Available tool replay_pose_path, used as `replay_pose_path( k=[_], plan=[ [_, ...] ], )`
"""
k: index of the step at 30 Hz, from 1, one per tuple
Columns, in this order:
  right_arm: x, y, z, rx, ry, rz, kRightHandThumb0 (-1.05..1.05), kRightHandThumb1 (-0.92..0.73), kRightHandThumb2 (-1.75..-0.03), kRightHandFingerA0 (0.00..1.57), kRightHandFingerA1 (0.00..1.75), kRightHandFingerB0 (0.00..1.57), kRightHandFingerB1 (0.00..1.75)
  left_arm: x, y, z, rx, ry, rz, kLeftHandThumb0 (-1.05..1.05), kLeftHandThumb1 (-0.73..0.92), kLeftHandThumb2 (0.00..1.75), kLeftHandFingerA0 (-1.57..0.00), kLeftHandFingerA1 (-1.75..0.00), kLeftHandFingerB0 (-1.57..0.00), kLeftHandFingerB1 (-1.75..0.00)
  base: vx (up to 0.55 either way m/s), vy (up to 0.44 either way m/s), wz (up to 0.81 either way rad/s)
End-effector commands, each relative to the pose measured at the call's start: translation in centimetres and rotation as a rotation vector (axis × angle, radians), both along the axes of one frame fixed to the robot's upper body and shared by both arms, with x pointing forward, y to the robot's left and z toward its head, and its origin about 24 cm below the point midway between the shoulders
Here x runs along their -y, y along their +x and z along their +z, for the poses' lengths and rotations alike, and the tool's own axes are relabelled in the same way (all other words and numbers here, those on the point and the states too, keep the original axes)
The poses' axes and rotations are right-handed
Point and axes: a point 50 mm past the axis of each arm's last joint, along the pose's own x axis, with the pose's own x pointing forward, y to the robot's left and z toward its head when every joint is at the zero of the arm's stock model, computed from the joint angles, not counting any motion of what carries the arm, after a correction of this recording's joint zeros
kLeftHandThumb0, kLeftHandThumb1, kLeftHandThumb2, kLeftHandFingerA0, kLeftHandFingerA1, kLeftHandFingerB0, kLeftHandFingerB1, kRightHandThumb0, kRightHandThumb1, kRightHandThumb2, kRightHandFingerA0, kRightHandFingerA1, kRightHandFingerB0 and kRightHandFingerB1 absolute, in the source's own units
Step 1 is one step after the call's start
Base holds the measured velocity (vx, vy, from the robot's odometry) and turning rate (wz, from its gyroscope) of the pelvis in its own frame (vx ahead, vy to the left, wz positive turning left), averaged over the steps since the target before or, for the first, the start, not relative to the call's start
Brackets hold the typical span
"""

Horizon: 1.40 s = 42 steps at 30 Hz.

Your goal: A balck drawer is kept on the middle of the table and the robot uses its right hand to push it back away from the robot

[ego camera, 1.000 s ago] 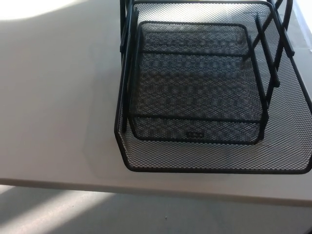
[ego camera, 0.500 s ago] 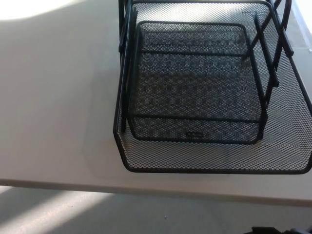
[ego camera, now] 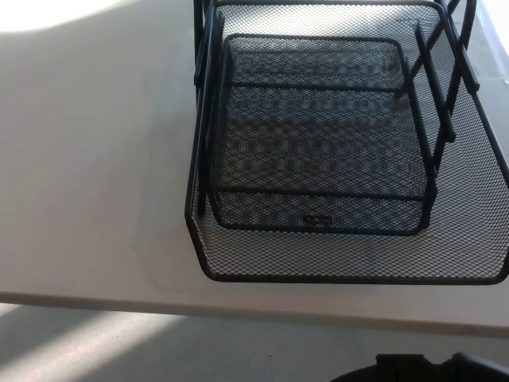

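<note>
The black mesh drawer looks light, stiff and likely slides easily if pushed at its near rim, while the right hand, barely visible at the near edge, has fingers I cannot tell.

Uneven daylight overall, image slightly grainy and soft. Blown-out white glare on the tabletop at far upper left, detail lost there. Black mesh drawer throws a faint, diffuse shadow to its left and a netted shadow inside its own floor. Pale sunlit streaks cross the floor at lower left. Dark, blurred right hand at bottom edge, underexposed, fingers indistinguishable.
</note>
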Motion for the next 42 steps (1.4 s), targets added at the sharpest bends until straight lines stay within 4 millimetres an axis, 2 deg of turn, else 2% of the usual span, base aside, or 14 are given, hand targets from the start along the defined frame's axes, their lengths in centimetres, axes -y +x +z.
replay_pose_path(
  k=[1, 10, 12, 15, 18, 19, 21, 25, 31, 32, 33, 38, 39, 42],
  plan=[
    [-4.0, -3.4, 10.4, -0.09, 0.416, 0.713, -0.76, -0.86, -0.66, 0.21, 0.36, 0.21, 0.32, -0.3, 0.2, 0.5, -0.02, -0.021, -0.035, -0.6, 0.73, 0.62, -0.35, -0.34, -0.26, -0.29, 0.0, 0.0, 0.0],
    [-5.2, -3.1, 11.3, -0.067, 0.461, 0.791, -0.77, -0.83, -0.65, 0.23, 0.39, 0.21, 0.35, -0.2, 0.2, 0.5, -0.013, -0.026, -0.038, -0.59, 0.72, 0.61, -0.36, -0.35, -0.26, -0.3, 0.0, 0.0, 0.0],
    [-5.5, -3.0, 11.4, -0.076, 0.468, 0.812, -0.79, -0.83, -0.66, 0.23, 0.38, 0.2, 0.34, -0.3, 0.2, 0.5, -0.014, -0.026, -0.032, -0.64, 0.61, 0.86, -0.28, -0.46, -0.2, -0.41, 0.0, 0.0, 0.0],
    [-5.8, -3.1, 11.8, -0.055, 0.473, 0.821, -0.81, -0.88, -0.67, 0.24, 0.38, 0.22, 0.34, -0.2, 0.2, 0.4, -0.016, -0.023, -0.034, -0.59, 0.72, 0.61, -0.36, -0.34, -0.26, -0.29, 0.0, 0.0, 0.0],
    [-5.9, -3.0, 12.0, -0.054, 0.469, 0.825, -0.82, -0.88, -0.67, 0.24, 0.37, 0.22, 0.33, -0.2, 0.2, 0.4, -0.018, -0.024, -0.037, -0.59, 0.72, 0.62, -0.35, -0.34, -0.26, -0.3, 0.0, 0.0, 0.0],
    [-5.9, -2.9, 12.2, -0.055, 0.459, 0.829, -0.82, -0.89, -0.67, 0.24, 0.36, 0.21, 0.33, -0.2, 0.3, 0.5, -0.018, -0.019, -0.047, -0.64, 0.61, 0.86, -0.28, -0.45, -0.2, -0.41, 0.0, 0.0, 0.0],
    [-5.9, -2.8, 12.4, -0.053, 0.446, 0.829, -0.8, -0.88, -0.67, 0.23, 0.37, 0.21, 0.33, -0.1, 0.3, 0.5, -0.016, -0.02, -0.048, -0.58, 0.73, 0.61, -0.36, -0.34, -0.27, -0.29, 0.0, 0.0, 0.0],
    [-5.9, -2.4, 12.7, -0.02, 0.45, 0.805, -0.73, -0.88, -0.67, 0.24, 0.37, 0.22, 0.34, -0.1, 0.3, 0.5, -0.013, -0.031, -0.037, -0.58, 0.73, 0.61, -0.37, -0.34, -0.27, -0.3, 0.0, 0.0, 0.0],
    [-6.0, -1.5, 12.1, -0.059, 0.466, 0.749, -0.77, -0.88, -0.67, 0.27, 0.35, 0.24, 0.33, -0.1, 0.4, 0.5, -0.019, -0.023, -0.044, -0.63, 0.61, 0.86, -0.28, -0.46, -0.2, -0.41, 0.0, 0.0, 0.0],
    [-6.0, -1.5, 11.9, -0.037, 0.463, 0.721, -0.79, -0.89, -0.67, 0.34, 0.38, 0.28, 0.35, -0.1, 0.3, 0.5, -0.016, -0.019, -0.046, -0.58, 0.73, 0.62, -0.37, -0.35, -0.26, -0.3, 0.0, 0.0, 0.0],
    [-6.0, -1.6, 11.7, -0.013, 0.476, 0.694, -0.71, -0.7, -1.1, 0.33, 0.54, 0.15, 0.44, -0.1, 0.3, 0.5, -0.015, -0.02, -0.048, -0.63, 0.61, 0.86, -0.28, -0.46, -0.2, -0.41, 0.0, 0.0, 0.0],
    [-6.0, -1.3, 11.2, 0.023, 0.491, 0.642, -0.75, -0.72, -1.1, 0.35, 0.55, 0.16, 0.44, -0.1, 0.3, 0.5, -0.013, -0.035, -0.036, -0.64, 0.6, 0.86, -0.28, -0.46, -0.2, -0.41, 0.0, 0.0, 0.0],
    [-6.0, -1.1, 11.2, 0.007, 0.46, 0.637, -0.75, -0.88, -0.67, 0.35, 0.38, 0.3, 0.34, -0.1, 0.3, 0.5, -0.014, -0.036, -0.036, -0.64, 0.6, 0.86, -0.27, -0.46, -0.19, -0.41, 0.0, 0.0, 0.0],
    [-6.0, 0.0, 11.1, -0.064, 0.373, 0.621, -0.8, -0.86, -0.66, 0.28, 0.35, 0.27, 0.32, -0.1, 0.3, 0.5, -0.021, -0.038, -0.044, -0.66, 0.6, 0.87, -0.29, -0.47, -0.2, -0.42, 0.0, 0.0, 0.0]
  ],
)
